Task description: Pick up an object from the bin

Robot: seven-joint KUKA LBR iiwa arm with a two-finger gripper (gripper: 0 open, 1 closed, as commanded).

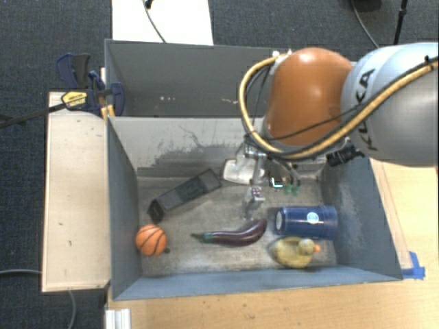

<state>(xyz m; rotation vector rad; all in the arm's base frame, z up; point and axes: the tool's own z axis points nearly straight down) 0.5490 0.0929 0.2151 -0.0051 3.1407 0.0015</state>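
Observation:
My gripper (254, 203) hangs low in the middle of the bin, under the orange wrist cover. Its tip is just above the thick right end of a dark purple eggplant (236, 236) that lies on the bin floor. To the right of the eggplant a blue can (306, 222) rests on its side. In front of the can sits a yellow rubber duck (295, 252). Nothing shows between the fingers.
A long black remote-like block (184, 195) lies diagonally at the left centre. A small orange basketball (151, 240) sits at the front left corner. The arm and its cables cover the bin's back right part.

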